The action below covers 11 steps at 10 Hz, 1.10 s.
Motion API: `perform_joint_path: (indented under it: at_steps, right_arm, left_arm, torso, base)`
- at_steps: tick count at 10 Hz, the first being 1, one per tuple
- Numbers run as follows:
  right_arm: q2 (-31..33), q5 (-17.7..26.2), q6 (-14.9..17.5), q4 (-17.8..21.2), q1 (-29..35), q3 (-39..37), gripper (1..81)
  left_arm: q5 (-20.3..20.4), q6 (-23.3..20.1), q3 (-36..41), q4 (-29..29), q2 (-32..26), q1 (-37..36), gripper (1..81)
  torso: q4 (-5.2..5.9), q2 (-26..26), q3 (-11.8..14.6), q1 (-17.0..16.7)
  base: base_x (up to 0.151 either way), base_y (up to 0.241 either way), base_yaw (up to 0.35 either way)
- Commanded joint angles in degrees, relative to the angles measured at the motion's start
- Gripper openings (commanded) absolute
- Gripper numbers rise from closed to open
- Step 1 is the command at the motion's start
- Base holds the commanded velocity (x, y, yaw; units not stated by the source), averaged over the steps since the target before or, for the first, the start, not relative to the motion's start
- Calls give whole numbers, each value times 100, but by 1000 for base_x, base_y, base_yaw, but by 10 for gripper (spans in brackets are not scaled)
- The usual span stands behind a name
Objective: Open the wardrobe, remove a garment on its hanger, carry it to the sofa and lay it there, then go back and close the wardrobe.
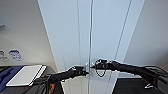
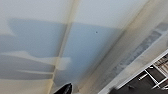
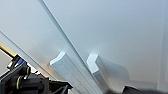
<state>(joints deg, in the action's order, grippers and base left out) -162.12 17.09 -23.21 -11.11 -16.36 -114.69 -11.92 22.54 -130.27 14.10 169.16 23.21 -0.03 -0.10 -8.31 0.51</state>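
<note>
Directly ahead of the robot stands the wardrobe (image 1: 105, 30), its two flat white doors shut and meeting at a thin vertical seam that runs down the middle of the head view. Both arms reach toward that seam from either side. The left gripper (image 1: 83, 72) comes in from the left and sits against the left door, right at the seam, where a small pale handle (image 1: 86, 67) shows. The right gripper (image 1: 96, 65) comes in from the right at almost the same height, a little higher, with a loop of dark cable hanging beneath it; its tip is just beside the seam on the right door. The two grippers lie near each other, one on each side of the seam — whether either one actually grips a handle cannot be told, nor whether their fingers are apart or together.

The right wrist view looks along the door faces and shows the pair of white handles (image 3: 75, 72) standing out from the doors, one on each side of the seam, close together. The left wrist view shows the white door surface (image 2: 82, 45) with soft shadows across it and a dark tip of the left gripper at the edge.

Left of the wardrobe, nearer the robot, a white flat board (image 1: 25, 74) lies on a dark surface — blue cloth (image 1: 6, 75) shows beside it.
</note>
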Motion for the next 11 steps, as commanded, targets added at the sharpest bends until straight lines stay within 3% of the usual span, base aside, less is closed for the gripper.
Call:
perform_joint_path:
  at_steps: [1,7,9,11]
  right_arm:
    - [-340,49,-8,109,1095,-342,811]
    - [-517,14,-8,100,796,-105,811]
    - [-499,-22,-8,100,691,53,811]
    - [-358,-92,-17,117,585,422,811]
  left_arm:
    - [-21,-22,10,92,110,-998,811]
    - [111,-30,-1045,339,1138,-1016,811]
    - [234,-22,-860,321,1305,-1042,811]
    - [234,-22,-43,321,1253,-1024,811]
  torso:
    - [0,0,0,0]
    - [0,0,0,0]
    - [0,0,0,0]
    - [0,0,0,0]
  base:
    - [0,0,0]
    - [0,0,0]
    - [0,0,0]
    - [0,0,0]
